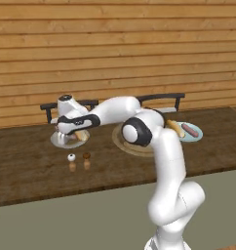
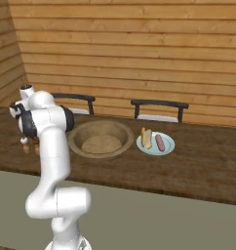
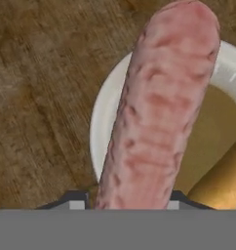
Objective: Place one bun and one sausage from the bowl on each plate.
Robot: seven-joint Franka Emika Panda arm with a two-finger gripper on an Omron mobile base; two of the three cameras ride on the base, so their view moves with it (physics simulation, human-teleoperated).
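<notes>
My gripper [image 3: 125, 199] is shut on a pink sausage [image 3: 161, 102], which stands lengthwise over the left pale plate [image 3: 98, 129]. A tan bun [image 3: 222, 185] lies on that plate beside the sausage. In the left base view the gripper [image 1: 66, 136] hangs low over this plate [image 1: 56, 141], with the bun [image 1: 81, 135] at its right side. The wide tan bowl [image 2: 100, 138] sits mid-counter. To its right, the other plate [image 2: 167, 146] carries a bun [image 2: 147, 138] and a sausage [image 2: 160, 142].
Two small shakers, one white [image 1: 71, 156] and one brown [image 1: 86, 156], stand in front of the left plate. Two dark chairs [image 2: 159, 105] stand behind the wooden counter [image 1: 32, 166]. A plank wall closes the back.
</notes>
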